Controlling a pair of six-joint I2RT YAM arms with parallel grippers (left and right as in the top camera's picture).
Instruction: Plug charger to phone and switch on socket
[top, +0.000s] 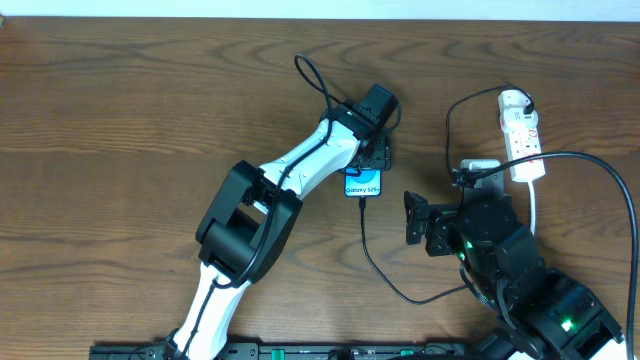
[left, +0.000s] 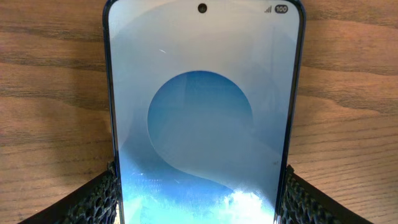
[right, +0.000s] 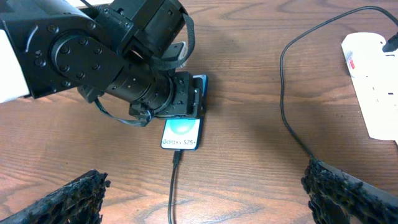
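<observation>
The phone (top: 363, 185) lies flat on the wooden table, with its blue-and-cyan screen up (left: 202, 112) and its "Galaxy S25" end toward me (right: 181, 134). My left gripper (top: 371, 152) is shut on its two long edges (left: 199, 202); it also shows in the right wrist view (right: 186, 99). The charger (top: 375, 265), a thin black cable, has its small plug (right: 178, 155) seated in the phone's near end. The cable loops right and up to the socket (top: 522, 135), a white power strip (right: 373, 81). My right gripper (top: 438, 198) is open wide and empty (right: 205, 199), high above the table, to the right of the phone.
The left arm (top: 250, 215) stretches diagonally across the table's middle. The strip's white cord (top: 534, 205) runs down beside the right arm. A black cable (top: 600, 165) arcs over the right side. Bare wood lies to the left and far back.
</observation>
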